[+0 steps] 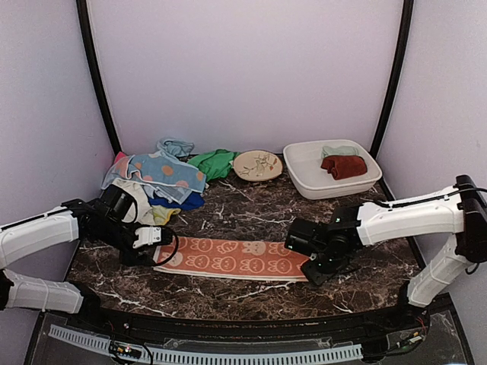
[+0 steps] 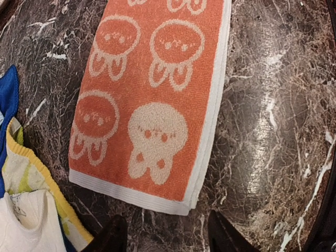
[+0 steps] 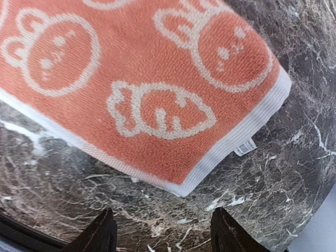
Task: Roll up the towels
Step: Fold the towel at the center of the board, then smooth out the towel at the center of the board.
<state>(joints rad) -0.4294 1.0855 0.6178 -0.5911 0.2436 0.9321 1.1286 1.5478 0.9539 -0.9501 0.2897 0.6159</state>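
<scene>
From above we see the orange towel (image 1: 232, 258) flat along the bench (image 1: 251, 217) front, left tool (image 1: 156, 245) and right tool (image 1: 318, 268) at its ends. Left wrist: our tool stands open, empty, just short of the hem; we should pinch it squarely, apparently two layers. Right wrist: likewise open, empty; we'd pin that corner.

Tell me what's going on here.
Two robot arms are set to roll an orange bunny-print towel lying flat on the table. The left tool hovers open at its left end, the right tool open at its right end; neither touches it. More towels sit heaped behind; a dark red towel lies in the white tub.
</scene>
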